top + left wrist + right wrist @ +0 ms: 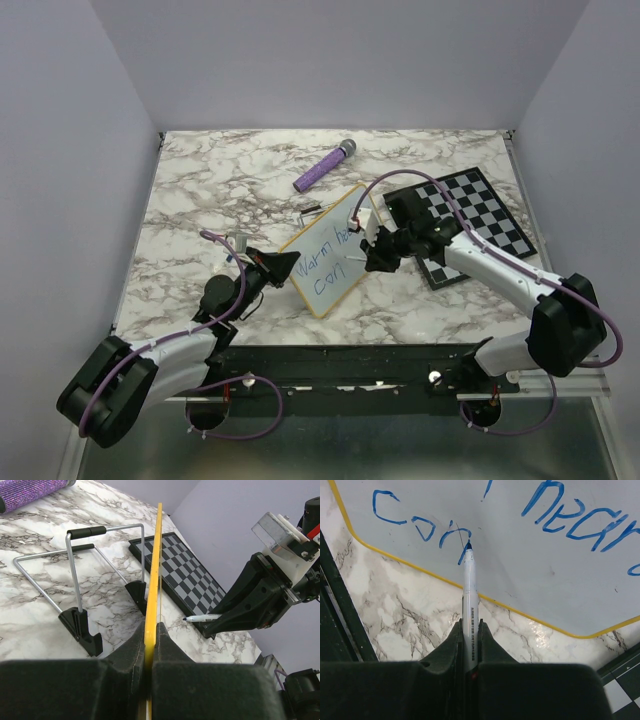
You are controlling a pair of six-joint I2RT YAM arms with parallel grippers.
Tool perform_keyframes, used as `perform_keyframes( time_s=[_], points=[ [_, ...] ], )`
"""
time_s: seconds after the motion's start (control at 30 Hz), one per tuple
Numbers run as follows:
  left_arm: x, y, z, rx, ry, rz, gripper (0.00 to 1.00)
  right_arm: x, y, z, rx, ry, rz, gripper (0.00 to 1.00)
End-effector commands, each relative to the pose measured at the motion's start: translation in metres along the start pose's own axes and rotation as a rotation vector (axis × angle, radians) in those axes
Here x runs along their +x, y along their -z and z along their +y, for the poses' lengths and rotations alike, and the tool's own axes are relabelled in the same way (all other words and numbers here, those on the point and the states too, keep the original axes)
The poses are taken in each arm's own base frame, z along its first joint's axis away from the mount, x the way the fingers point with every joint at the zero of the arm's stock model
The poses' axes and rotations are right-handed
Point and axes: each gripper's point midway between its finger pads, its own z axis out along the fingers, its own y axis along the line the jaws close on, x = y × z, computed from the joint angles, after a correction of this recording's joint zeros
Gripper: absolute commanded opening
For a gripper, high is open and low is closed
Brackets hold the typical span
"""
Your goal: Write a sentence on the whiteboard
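The whiteboard (335, 235), white with a yellow frame, stands tilted at the table's middle. My left gripper (290, 263) is shut on the whiteboard's yellow edge (154, 570), with the left gripper's jaws (150, 630) pressed on both sides of it. The sentence (325, 262) is blue handwriting, "Warm hear" above "con". In the right wrist view the lower line of the sentence (420, 527) shows up close. My right gripper (470, 625) is shut on a white marker (470, 590), whose blue tip sits at the last stroke of "con". The right gripper (372, 255) faces the board from the right.
A black-and-white chessboard (470, 225) lies flat to the right, under the right arm. A purple glittery cylinder (325, 166) lies behind the board. A wire stand with black feet (75, 580) stands empty behind the board. The table's marble top (200, 200) extends left.
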Motion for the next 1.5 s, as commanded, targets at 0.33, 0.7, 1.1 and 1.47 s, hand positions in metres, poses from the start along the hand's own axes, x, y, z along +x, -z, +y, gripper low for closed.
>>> perform_keyframes(
  time_s=[0.33, 0.7, 1.1, 1.47],
  points=[
    [0.008, 0.007, -0.003, 0.033, -0.024, 0.027, 0.00, 0.003, 0.004, -0.002, 0.002, 0.062, -0.047, 0.01],
    [0.006, 0.005, -0.005, 0.039, -0.023, 0.026, 0.00, 0.018, -0.003, -0.008, 0.012, 0.096, -0.002, 0.01],
    [0.005, 0.002, -0.006, 0.034, -0.029, 0.034, 0.00, 0.010, -0.003, -0.008, 0.012, 0.118, -0.048, 0.01],
    [0.006, 0.002, -0.006, 0.034, -0.031, 0.039, 0.00, 0.011, -0.008, -0.009, 0.010, 0.084, -0.043, 0.01]
  ],
)
